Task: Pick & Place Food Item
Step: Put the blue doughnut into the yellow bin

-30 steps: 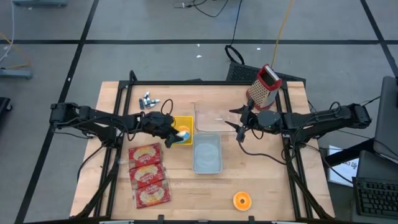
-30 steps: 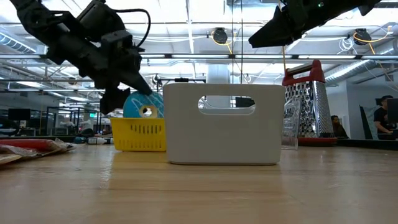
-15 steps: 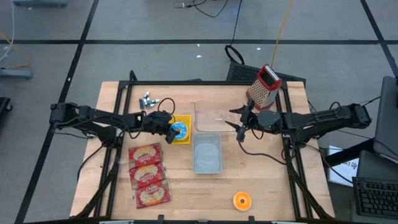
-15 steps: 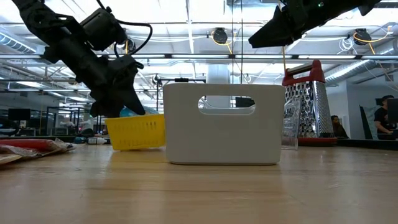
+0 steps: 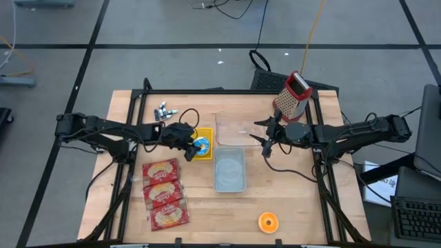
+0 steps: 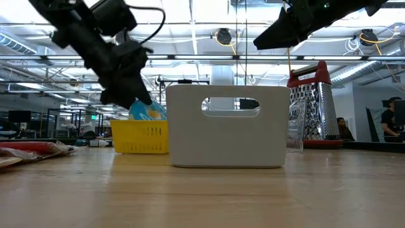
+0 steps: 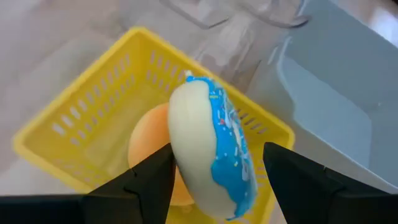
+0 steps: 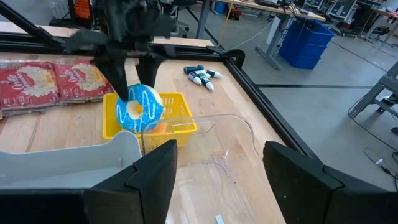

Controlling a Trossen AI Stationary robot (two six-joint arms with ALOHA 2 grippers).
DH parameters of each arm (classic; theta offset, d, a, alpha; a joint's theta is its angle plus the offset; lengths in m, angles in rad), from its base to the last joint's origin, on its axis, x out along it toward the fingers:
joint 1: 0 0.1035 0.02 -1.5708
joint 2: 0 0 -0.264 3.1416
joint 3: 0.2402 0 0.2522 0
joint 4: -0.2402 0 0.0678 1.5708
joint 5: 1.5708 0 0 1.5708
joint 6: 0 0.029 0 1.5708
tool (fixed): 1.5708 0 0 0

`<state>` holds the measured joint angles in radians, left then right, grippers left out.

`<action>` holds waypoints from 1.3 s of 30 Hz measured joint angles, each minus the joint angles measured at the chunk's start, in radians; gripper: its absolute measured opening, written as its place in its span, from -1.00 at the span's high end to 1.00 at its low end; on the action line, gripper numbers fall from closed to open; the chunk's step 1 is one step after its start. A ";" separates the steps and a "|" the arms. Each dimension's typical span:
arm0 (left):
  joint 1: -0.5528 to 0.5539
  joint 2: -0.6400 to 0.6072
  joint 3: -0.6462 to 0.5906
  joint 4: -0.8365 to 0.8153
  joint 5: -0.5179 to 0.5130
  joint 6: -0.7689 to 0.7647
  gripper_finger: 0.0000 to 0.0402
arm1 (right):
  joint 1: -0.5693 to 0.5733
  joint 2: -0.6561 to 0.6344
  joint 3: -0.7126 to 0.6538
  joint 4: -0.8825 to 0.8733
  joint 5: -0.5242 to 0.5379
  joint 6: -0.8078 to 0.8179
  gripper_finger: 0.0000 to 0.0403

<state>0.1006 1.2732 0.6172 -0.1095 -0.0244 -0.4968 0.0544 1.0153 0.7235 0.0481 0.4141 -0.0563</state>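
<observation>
Standing mid-table, the grey bin (image 6: 226, 125) hides most of the clear container (image 5: 232, 129) behind it in the low view. The red snack packets (image 5: 164, 193) carry print too small to read. Over the yellow basket (image 7: 81, 130), the left gripper (image 5: 189, 143) pinches the blue-iced donut (image 7: 208, 152) upright; an orange item (image 7: 149, 149) lies half hidden behind it. The right gripper (image 5: 262, 137) hovers beside the clear container, fingers spread, empty.

In the low view the grey bin (image 6: 226, 125) hides part of the yellow basket (image 6: 140, 136); the doughnut (image 6: 147, 111) is half-covered by the left gripper (image 6: 130, 95).
</observation>
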 joint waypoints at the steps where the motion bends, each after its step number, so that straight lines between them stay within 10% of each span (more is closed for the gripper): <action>1: -0.006 0.000 0.023 -0.035 -0.007 0.012 -0.21 | 0.000 0.000 0.000 -0.001 0.000 0.000 -0.13; 17: -0.018 0.000 0.185 -0.343 -0.163 0.060 -0.21 | 0.000 0.000 0.000 -0.016 0.000 0.000 -0.12; 39: -0.120 0.208 0.192 -0.214 -0.139 0.326 -0.21 | 0.000 0.000 0.000 -0.018 0.001 0.000 -0.13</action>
<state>-0.0197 1.4815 0.8093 -0.3233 -0.1638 -0.1710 0.0544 1.0157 0.7235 0.0299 0.4149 -0.0566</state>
